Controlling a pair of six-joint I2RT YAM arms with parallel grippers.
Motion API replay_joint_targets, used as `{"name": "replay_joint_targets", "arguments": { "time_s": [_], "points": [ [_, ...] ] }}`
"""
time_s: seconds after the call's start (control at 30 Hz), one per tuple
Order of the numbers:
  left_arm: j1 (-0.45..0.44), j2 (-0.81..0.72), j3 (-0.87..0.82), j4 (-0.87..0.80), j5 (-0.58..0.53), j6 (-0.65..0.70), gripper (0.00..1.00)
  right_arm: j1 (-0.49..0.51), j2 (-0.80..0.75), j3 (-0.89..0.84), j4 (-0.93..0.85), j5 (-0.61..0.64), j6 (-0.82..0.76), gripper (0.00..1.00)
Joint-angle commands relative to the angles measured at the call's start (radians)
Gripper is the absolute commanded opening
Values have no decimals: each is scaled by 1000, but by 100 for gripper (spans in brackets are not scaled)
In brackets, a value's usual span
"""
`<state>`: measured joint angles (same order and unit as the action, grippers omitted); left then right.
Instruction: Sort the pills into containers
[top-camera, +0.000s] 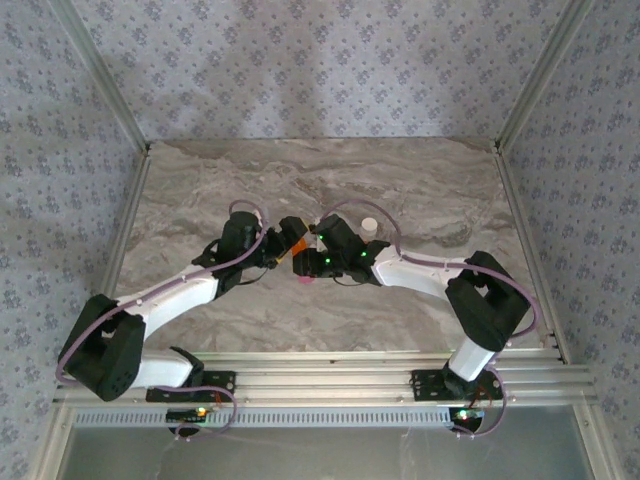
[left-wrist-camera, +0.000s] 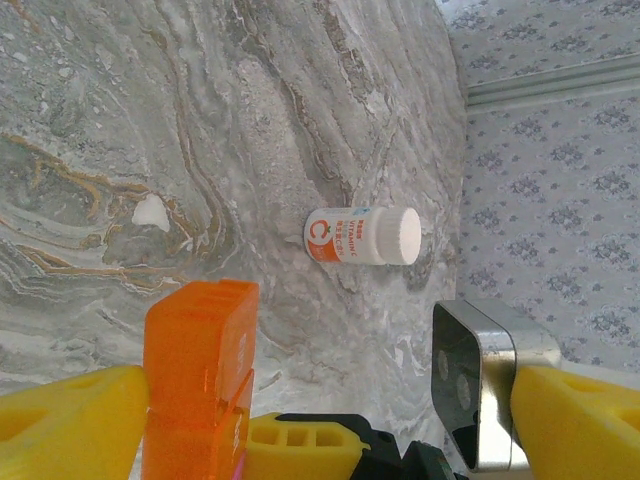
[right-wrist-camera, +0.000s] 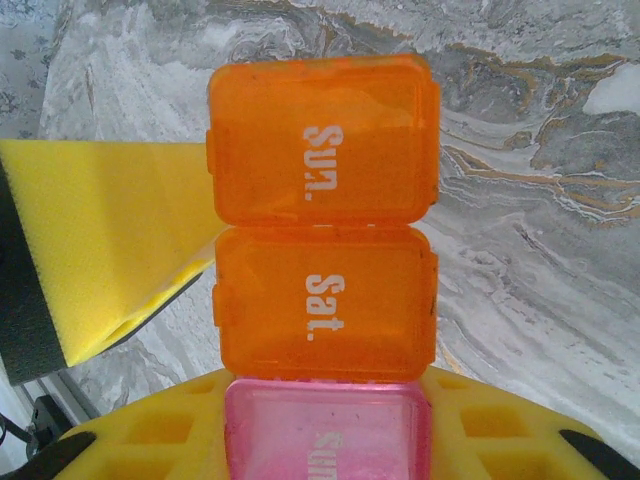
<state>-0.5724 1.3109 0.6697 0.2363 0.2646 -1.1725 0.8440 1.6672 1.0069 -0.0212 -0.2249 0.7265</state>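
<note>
Right wrist view: close up on the containers (right-wrist-camera: 325, 260), gripped at the pink end by the right gripper (top-camera: 318, 258), shut tight on them. Long way of the strip pointing straight out from those jaws: pink nearest, then orange "Sat.", then orange "Sun." at the far tip. All lids down. From above, sitting over the middle of the table (top-camera: 200, 180), right between the two arms. Lifted clear of the marble. Beside the far orange end, touching or just beside it, one yellow finger (right-wrist-camera: 110, 240) of the left gripper (left-wrist-camera: 330, 400). Spread wide open, holding nothing, with the orange end tucked against that finger and a big gap over to the other one. Nearer to the free end, then: the left arm. Likely next, as a guess: closing in on the orange end from the side, or flipping a lid up, with the right grip firm. Best done with a squeeze across the short way of the strip, not along the long way. Past the strip, standing upright on the marble, a white bottle (left-wrist-camera: 362, 236), well apart from both sets of jaws. Lots of bare room all around, with table edges and walls far off. Biggest worry: two grippers so close together, easy to bump.
</note>
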Motion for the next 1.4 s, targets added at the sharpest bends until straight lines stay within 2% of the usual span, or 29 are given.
{"name": "replay_joint_targets", "arguments": {
  "time_s": [0.0, 0.67, 1.03, 1.23, 1.37],
  "points": [
    [-17, -16, 37, 19, 8, -5, 93, 9, 8, 10, 11, -4, 4, 7],
    [-43, -39, 56, -3, -29, -10, 93, -1, 3, -6, -13, 14, 0, 7],
    [-43, -70, 18, 103, -69, -65, 93, -14, -25, -59, 121, -59, 45, 7],
    [-40, -77, 21, 78, -70, -62, 93, -25, -48, -77, 129, -67, 45, 7],
    [-39, -86, 39, -11, -79, -41, 92, -41, -68, -92, 129, -67, 50, 7]
  ]
}}
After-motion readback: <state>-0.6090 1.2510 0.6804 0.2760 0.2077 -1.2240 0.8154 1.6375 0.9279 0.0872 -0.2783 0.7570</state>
